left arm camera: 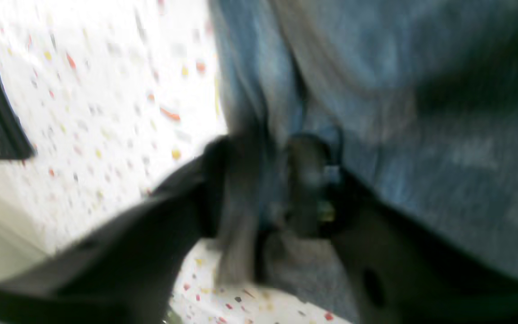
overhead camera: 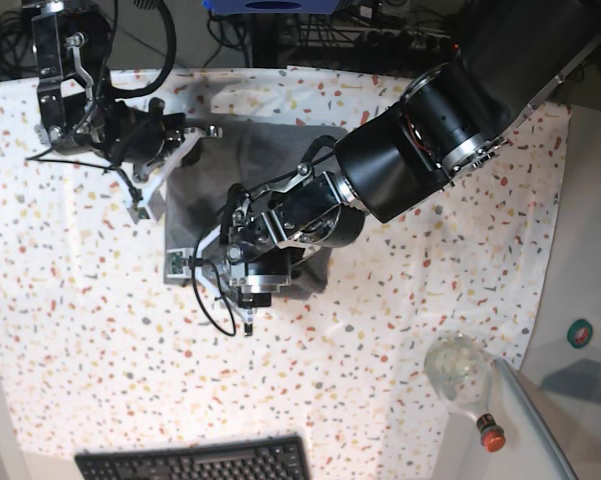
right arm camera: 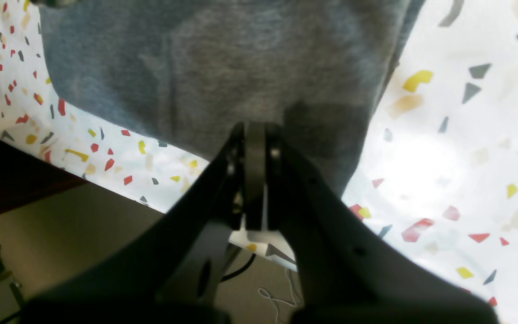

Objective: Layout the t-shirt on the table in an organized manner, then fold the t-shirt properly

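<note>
Where the speckled cloth covers it, the desk [overhead camera: 400, 330] is white with red, orange, yellow and grey flecks; behind its far edge there are cables and dark equipment, and at the near edge lies one black keyboard [overhead camera: 195, 462]. On the right stands a plain grey side surface [overhead camera: 580, 300], and one clear bottle [overhead camera: 462, 378] with a red cap lies near it.

There is one t-shirt [overhead camera: 255, 165] – heather-grey, folded on the far-left part of the desk, between the two arms. Its long axis I cannot tell, because the arms hide much of it.

The left claw [left arm camera: 268, 189] is over the near edge of the shirt, with grey cloth between its two fingers, but the wrist view is too blurred to say if it grips. The right claw [right arm camera: 254, 135] has its fingers pressed together, at the hem of the shirt – whether cloth is pinched there, I cannot tell.
</note>
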You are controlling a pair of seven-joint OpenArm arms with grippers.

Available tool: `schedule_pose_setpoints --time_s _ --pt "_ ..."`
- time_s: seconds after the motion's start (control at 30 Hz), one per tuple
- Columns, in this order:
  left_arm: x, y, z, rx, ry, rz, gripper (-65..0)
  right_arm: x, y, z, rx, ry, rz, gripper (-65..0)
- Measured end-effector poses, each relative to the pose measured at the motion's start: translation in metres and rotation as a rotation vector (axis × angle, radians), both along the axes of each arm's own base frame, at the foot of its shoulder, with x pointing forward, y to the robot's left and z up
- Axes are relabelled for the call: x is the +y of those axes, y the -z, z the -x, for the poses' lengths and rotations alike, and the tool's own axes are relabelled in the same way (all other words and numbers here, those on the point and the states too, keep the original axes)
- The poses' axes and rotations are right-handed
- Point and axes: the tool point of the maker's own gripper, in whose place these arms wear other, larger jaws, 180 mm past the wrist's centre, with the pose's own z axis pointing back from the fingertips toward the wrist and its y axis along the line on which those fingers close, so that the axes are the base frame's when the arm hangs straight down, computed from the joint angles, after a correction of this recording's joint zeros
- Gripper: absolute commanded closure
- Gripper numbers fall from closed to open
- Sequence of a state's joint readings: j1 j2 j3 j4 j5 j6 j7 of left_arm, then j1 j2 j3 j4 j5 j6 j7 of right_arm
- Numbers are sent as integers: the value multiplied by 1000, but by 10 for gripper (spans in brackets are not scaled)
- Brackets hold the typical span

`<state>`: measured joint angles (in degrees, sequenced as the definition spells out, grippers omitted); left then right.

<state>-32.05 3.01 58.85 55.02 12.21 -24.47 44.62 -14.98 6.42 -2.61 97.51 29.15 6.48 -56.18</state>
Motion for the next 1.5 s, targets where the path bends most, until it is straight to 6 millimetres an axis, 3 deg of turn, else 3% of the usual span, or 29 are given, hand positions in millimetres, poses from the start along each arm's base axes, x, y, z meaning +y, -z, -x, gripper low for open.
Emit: schedule_pose_setpoints --time_s 0.17,0.27,0.33,0.4,0.47,0.53,0.57,0.63,0.7,0.8,0.87,0.97,1.03,1.13,1.23,1.33,1.4,1.47,1.5 --pt "0 -1 -1 1 -6 4 -551 0 0 0 0 0 0 0" --pt "-4 -16 -8 -26 -3 31 -586 0 0 0 0 0 -1 0" --pt "-16 -47 -20 -71 -32 138 -579 1 -3 -1 -10 -3 1 0" --pt "-14 -86 -33 -129 -117 260 -494 3 -17 -6 -50 -7 -2 0" --pt "4 -111 -35 -176 -213 334 -308 5 -34 -11 -108 -16 -7 0" --pt "27 -106 -15 -168 -269 368 -33 6 -40 -13 -129 -15 -16 0" --pt "42 -92 1 -136 -305 351 0 6 -38 -11 -123 -15 -16 0" --pt "55 -68 35 -66 -336 333 0 7 -32 -8 -100 -23 -14 0" --pt "50 -53 59 -5 -348 345 0 7 -21 -8 -70 -17 -13 0" --pt "41 -40 73 40 -343 372 0 1 3 -6 -4 0 -2 0" --pt "44 -19 86 88 -351 363 0 -4 17 -4 20 19 7 0" --pt "51 19 115 179 -363 329 0 -4 24 -1 19 37 1 0" --pt "52 29 123 207 -368 323 0 -3 24 0 20 37 -2 0" --pt "51 18 113 178 -374 347 0 -4 10 2 -20 34 3 0" --pt "52 -23 92 82 -409 451 0 -7 -22 0 -112 34 -5 0" --pt "74 -78 71 -65 -485 560 0 -49 -50 7 -200 86 74 0" --pt "95 -100 73 -139 -528 586 0 -84 -49 32 -163 93 164 0" --pt "119 -98 94 -142 -554 556 0 -108 -39 62 -102 77 234 0" --pt "132 -86 109 -111 -579 521 0 -114 -35 78 -73 53 251 0"
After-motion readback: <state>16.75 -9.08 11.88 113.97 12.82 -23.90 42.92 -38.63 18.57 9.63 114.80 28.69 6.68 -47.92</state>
